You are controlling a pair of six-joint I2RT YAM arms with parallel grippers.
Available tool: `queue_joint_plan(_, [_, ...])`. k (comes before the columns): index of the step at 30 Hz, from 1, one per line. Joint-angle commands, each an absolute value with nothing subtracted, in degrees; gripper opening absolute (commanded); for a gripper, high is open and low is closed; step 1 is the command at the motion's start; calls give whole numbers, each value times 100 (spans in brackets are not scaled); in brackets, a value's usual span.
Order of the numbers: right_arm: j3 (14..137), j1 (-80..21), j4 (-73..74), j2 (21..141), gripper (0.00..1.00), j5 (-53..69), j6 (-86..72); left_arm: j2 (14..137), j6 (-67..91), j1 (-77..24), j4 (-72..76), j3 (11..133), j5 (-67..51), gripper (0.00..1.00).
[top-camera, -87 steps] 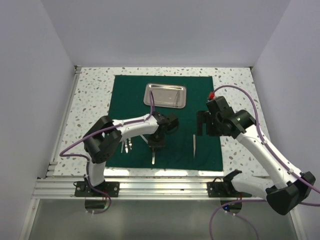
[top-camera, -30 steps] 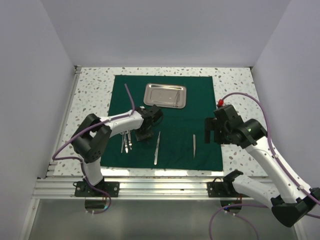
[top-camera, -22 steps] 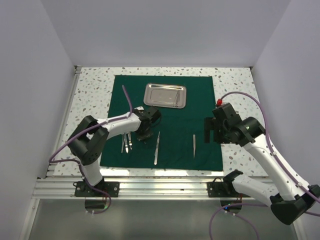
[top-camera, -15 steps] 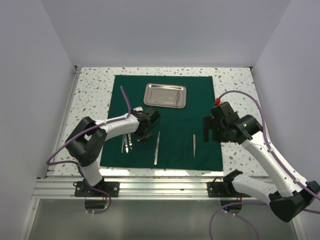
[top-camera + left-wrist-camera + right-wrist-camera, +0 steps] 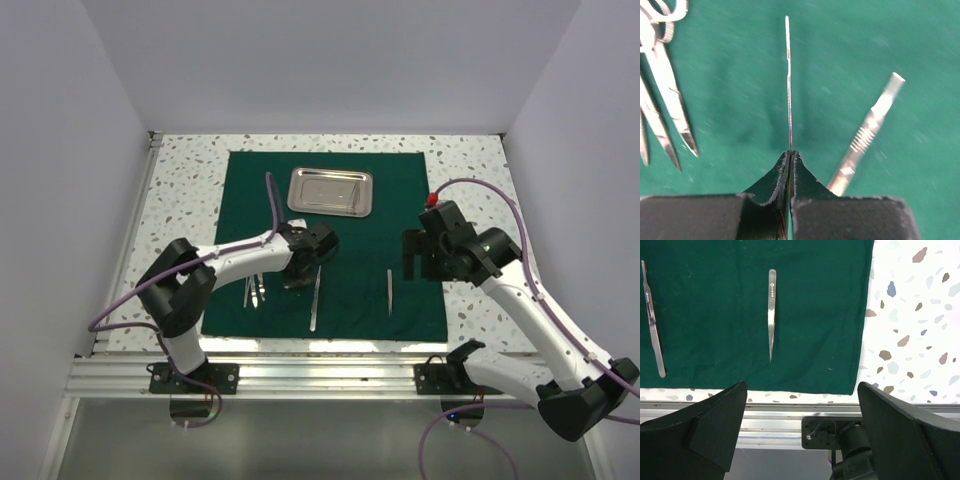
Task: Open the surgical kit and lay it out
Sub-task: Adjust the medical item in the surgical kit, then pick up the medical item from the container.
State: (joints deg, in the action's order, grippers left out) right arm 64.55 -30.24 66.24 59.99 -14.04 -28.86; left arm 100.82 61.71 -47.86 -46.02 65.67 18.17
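Laying out: left gripper (image 5: 790,156) clenches a thin steel instrument (image 5: 788,90) (edge-on) just nearside of the tray (image 5: 331,190); the next move should set it flat; right gripper (image 5: 801,385) gapes.

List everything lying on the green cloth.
Steel tray, scissors, a long handle and tweezers lie on it. The left claw grips a thin steel strip edge-on, covering the cloth beneath in the top view.

1 grn cloth (image 5: 400,200), 1 steel tray (image 5: 345,195), 2 ring-handled tools (image 5: 670,95), 3 slim straight tools (image 5: 771,310)
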Motion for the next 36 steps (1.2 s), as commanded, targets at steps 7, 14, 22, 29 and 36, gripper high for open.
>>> queue_joint_plan(7, [6513,-3006,6337,6073,96,-1433,-2813,10116,5696,-5449,-4966,7154,1741,0])
queue_joint_plan(14, [6504,-3006,6214,6179,96,-1441,-2707,10511,5537,-5792,-4694,7040,1468,2])
queue_joint_plan(22, [7364,-2997,5801,7177,99,-1362,-2558,10354,5520,-5897,-4693,7206,1450,81])
queue_joint_plan(29, [9191,-2979,5406,9382,99,-1301,-2593,9862,5379,-5854,-5685,8417,1828,90])
queue_joint_plan(36, [11650,-2900,5739,11913,91,-1476,-2610,8940,4791,-5056,-6038,8693,1566,93])
